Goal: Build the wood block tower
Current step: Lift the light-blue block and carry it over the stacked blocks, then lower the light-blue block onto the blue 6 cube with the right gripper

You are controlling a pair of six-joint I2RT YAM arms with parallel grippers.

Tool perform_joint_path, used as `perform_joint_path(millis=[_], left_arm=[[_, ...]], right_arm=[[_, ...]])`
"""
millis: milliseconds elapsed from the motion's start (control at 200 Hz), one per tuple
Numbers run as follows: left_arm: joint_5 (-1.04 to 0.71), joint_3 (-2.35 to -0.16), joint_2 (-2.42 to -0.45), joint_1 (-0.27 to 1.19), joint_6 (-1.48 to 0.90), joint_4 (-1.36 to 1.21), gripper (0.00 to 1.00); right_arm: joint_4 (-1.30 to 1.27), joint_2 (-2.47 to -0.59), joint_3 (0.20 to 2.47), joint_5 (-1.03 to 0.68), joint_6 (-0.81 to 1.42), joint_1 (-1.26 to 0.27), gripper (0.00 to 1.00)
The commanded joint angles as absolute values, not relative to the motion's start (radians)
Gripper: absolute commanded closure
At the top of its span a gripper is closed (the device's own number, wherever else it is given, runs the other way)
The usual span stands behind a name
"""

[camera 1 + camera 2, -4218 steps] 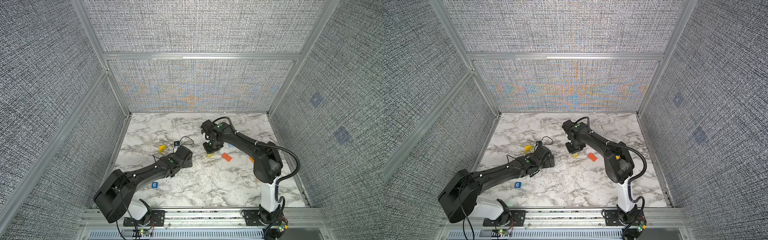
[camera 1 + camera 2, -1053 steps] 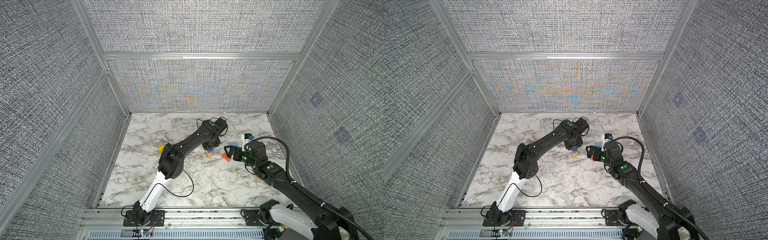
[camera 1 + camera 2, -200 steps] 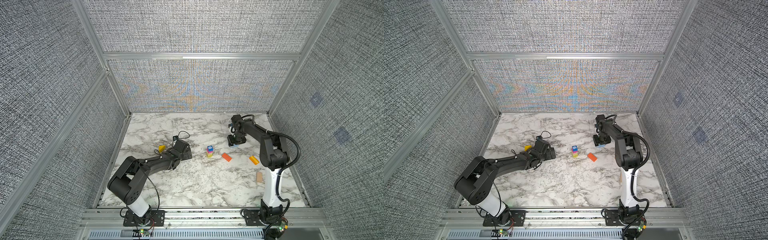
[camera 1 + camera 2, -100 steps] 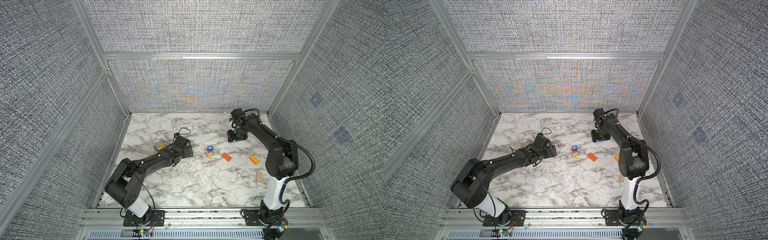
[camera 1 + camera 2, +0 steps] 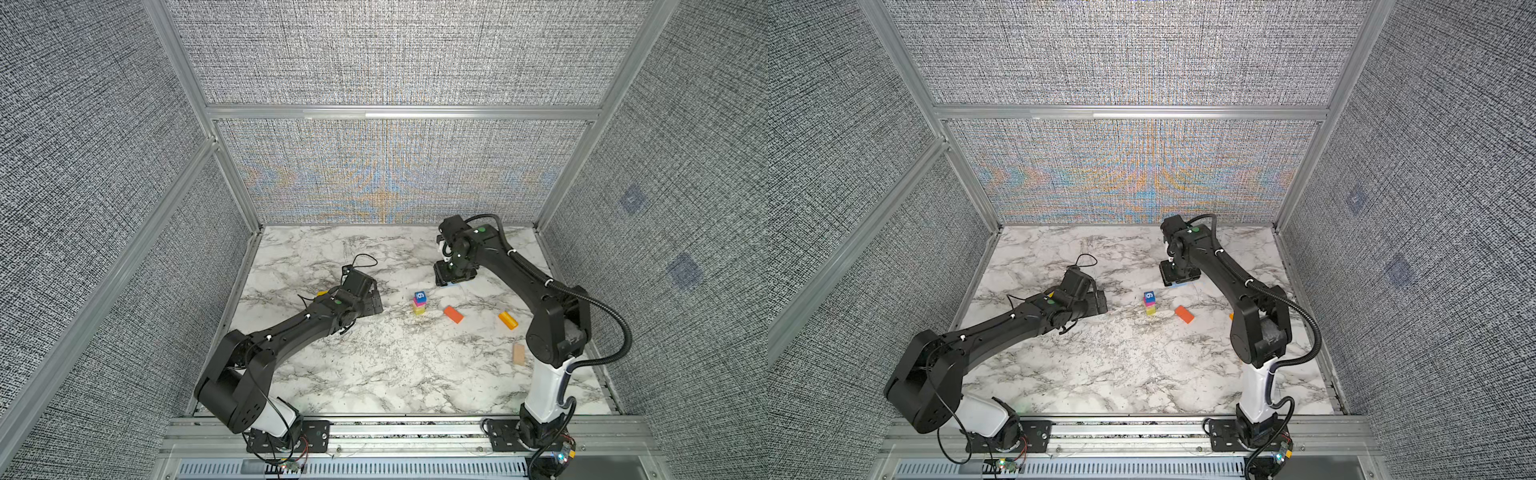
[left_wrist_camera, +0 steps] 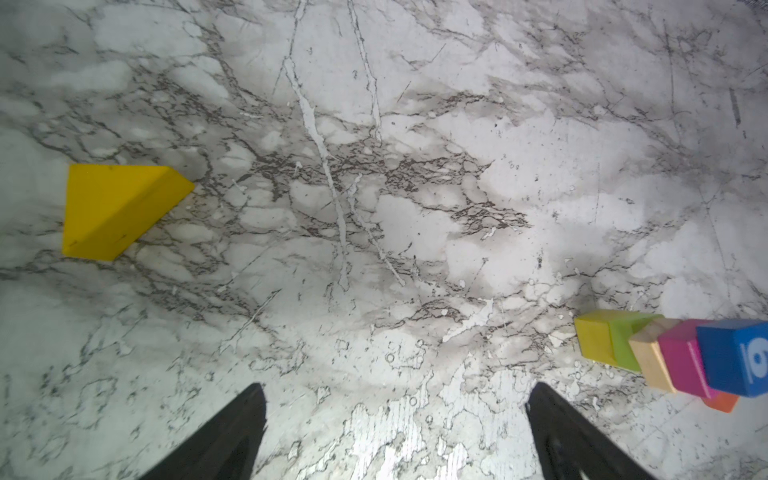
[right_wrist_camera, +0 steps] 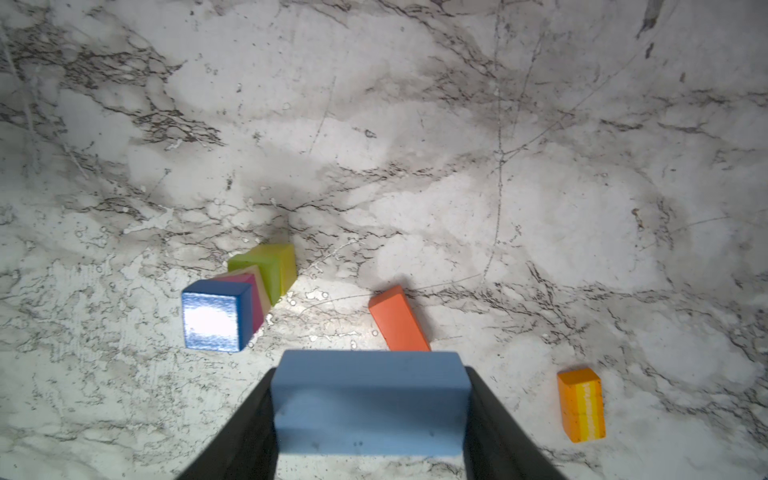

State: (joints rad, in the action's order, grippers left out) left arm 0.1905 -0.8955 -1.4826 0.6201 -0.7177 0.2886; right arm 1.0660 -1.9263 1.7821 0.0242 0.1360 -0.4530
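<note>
Right wrist view has the right claw (image 7: 370, 376) closed on the blue slab (image 7: 368, 399), one jaw pressed against each end of it. Past the slab stands the tower (image 7: 241, 299) on the marble table (image 7: 540, 166): a yellow-green base, a plain wood layer, a magenta layer, and the blue "6" cube (image 7: 214, 316) on top. The upper layers sit slightly twisted against the base. The orange slab (image 7: 398, 320) lies flat near the tower without touching it, and a striped orange block (image 7: 581, 405) lies farther off on the same side. In both top views the tower (image 5: 419, 302) (image 5: 1149, 302) stands about mid-table. The right claw (image 5: 453, 279) hangs behind it and a little to the right, near but not over it. The plain plank (image 5: 518, 354) lies toward the front right, just beside the right arm. The left claw (image 5: 372, 299) is low over the table to the left of the tower and apart from it. Left wrist view shows the left claw (image 6: 397, 388) spread wide with only bare marble between its jaws. The yellow wedge (image 6: 112, 208) lies on its side well off to one side, and the tower sits at the opposite edge of that view. In a top view the wedge (image 5: 321, 293) peeks out from behind the left arm's wrist.
</note>
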Motion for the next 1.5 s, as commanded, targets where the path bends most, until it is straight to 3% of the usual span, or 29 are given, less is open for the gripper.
perform_joint_path(millis=[0,1496], left_arm=[[0.222,-0.874,-1.462,0.609,-0.736,0.312,0.01],[0.115,-0.829,-1.504,0.532,-0.762,0.238,0.02]], right_arm=[[1.09,-1.93,1.802,0.011,0.153,-0.478,0.45],[1.017,-2.024,1.816,-0.042,0.082,-0.6,0.4]])
